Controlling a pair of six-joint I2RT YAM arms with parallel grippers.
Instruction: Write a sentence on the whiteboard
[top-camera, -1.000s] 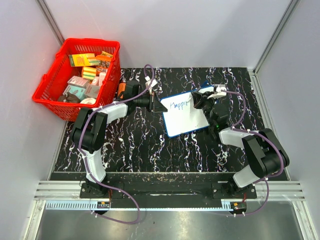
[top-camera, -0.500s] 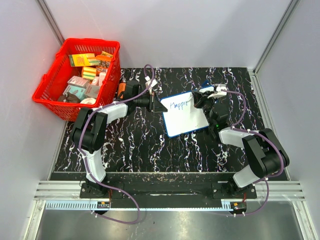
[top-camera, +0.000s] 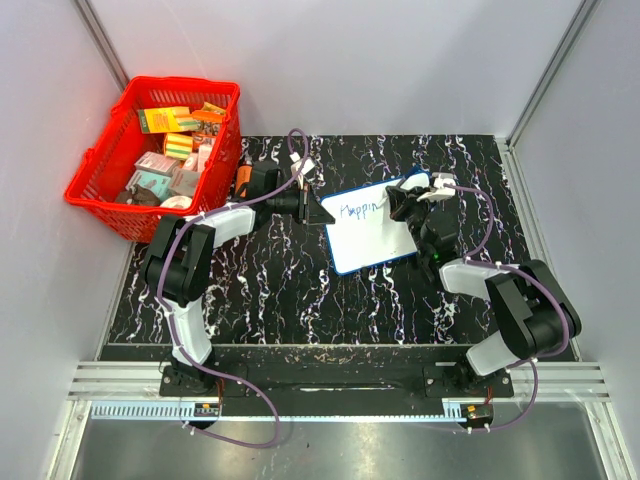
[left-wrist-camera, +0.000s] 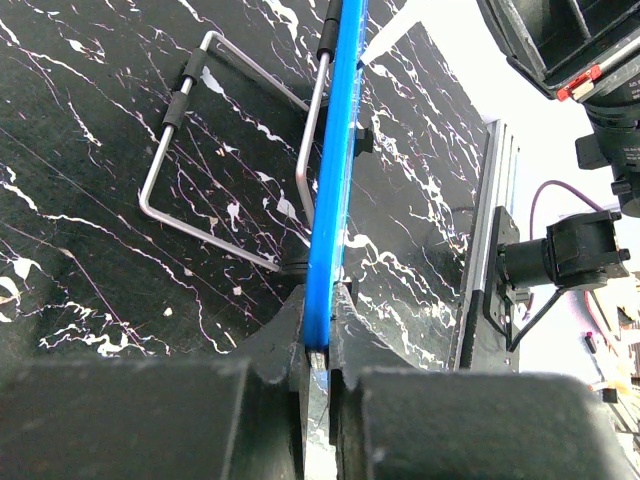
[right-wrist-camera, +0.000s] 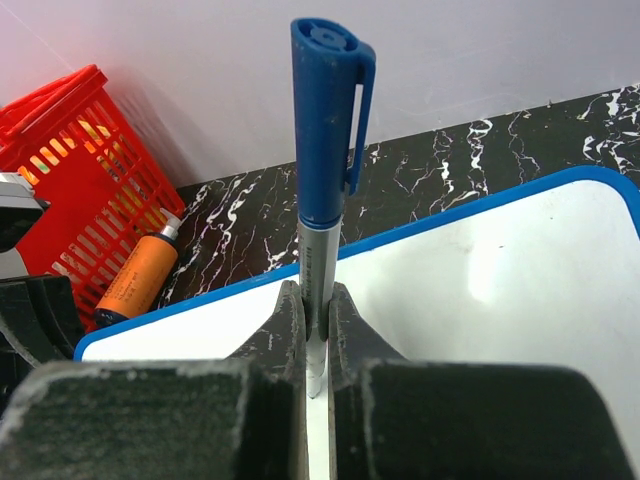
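Right jaws have shifted rightward along the whiteboard (top-camera: 372, 245); sentence (top-camera: 362, 208) now reads roughly "Happin". Right jaws pinch a blue marker (right-wrist-camera: 325, 150), board just beneath them. Left jaws pressed onto the board's blue left rim; wire stand (left-wrist-camera: 182, 93) beside them. Farther left of both: orange bottle (right-wrist-camera: 135, 280) lying on the black surface (top-camera: 270, 290), red basket (top-camera: 100, 170).

The left arm (top-camera: 188, 265) and right arm (top-camera: 522, 312) are built of black joints and white link shells. A purple cable (top-camera: 291, 145) is looped along each. Black bases (top-camera: 186, 381) are bolted to a rail. The black fingers (right-wrist-camera: 288, 330) are scuffed pale at the edges.
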